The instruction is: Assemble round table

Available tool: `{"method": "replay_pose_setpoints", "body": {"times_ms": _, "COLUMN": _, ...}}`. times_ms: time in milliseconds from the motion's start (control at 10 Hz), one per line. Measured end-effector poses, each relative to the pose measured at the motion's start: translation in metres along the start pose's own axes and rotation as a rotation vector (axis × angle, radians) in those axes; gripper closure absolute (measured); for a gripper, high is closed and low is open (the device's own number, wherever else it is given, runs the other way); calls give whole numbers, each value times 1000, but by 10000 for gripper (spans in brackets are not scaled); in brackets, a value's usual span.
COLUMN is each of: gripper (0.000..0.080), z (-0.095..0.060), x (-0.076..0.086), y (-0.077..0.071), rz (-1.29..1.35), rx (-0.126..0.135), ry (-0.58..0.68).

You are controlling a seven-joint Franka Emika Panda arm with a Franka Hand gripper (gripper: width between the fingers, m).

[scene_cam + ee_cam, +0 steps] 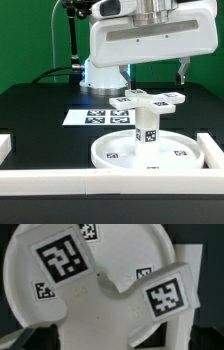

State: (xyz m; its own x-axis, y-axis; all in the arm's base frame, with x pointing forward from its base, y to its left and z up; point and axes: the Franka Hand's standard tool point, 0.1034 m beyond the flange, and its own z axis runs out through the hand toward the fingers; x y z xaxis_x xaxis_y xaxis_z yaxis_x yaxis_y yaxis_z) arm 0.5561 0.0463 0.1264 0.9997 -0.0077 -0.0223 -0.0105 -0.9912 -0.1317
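White cross-shaped piece (pixel 147 100) sits atop the post (pixel 146 127) on the disc (pixel 120 153); your fingers (pixel 181 72) hang open, so twist it tight next.

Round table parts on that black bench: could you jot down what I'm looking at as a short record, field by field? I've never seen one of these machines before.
Disc: large rimmed disc lying flat, tags on its face
Post: short thick post standing upright at the disc's middle
Top piece: cross-shaped piece sitting on the post
Gripper: gripper above the cross-shaped piece; open
Rails: long white rail bars bordering the disc
Marker board: flat marker board behind the disc
Surface: black table
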Motion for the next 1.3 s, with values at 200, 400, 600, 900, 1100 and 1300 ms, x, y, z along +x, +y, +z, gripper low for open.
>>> {"method": "replay_pose_setpoints", "body": {"times_ms": 200, "gripper": 150, "z": 0, "x": 0, "y": 1, "rz": -147, "rx": -1, "ry": 1}}
{"method": "replay_pose_setpoints", "body": {"times_ms": 400, "gripper": 150, "z": 1, "x": 1, "y": 3, "rz": -347, "rx": -9, "ry": 5}}
{"method": "replay_pose_setpoints", "body": {"times_ms": 600, "gripper": 150, "z": 3, "x": 4, "y": 6, "rz": -597, "rx": -40, "ry": -2}}
{"method": "replay_pose_setpoints", "body": {"times_ms": 900, "gripper": 150, "z": 5, "x": 7, "y": 5, "rz": -891, "rx": -90, "ry": -40}}
{"method": "replay_pose_setpoints", "body": {"times_ms": 1100, "gripper": 150, "z": 11, "x": 7, "y": 9, "rz": -1035, "rx": -103, "ry": -67}}
{"method": "replay_pose_setpoints", "body": {"times_ms": 1300, "gripper": 150, "z": 15, "x": 6, "y": 11, "rz": -1095, "rx": -109, "ry": -84}}
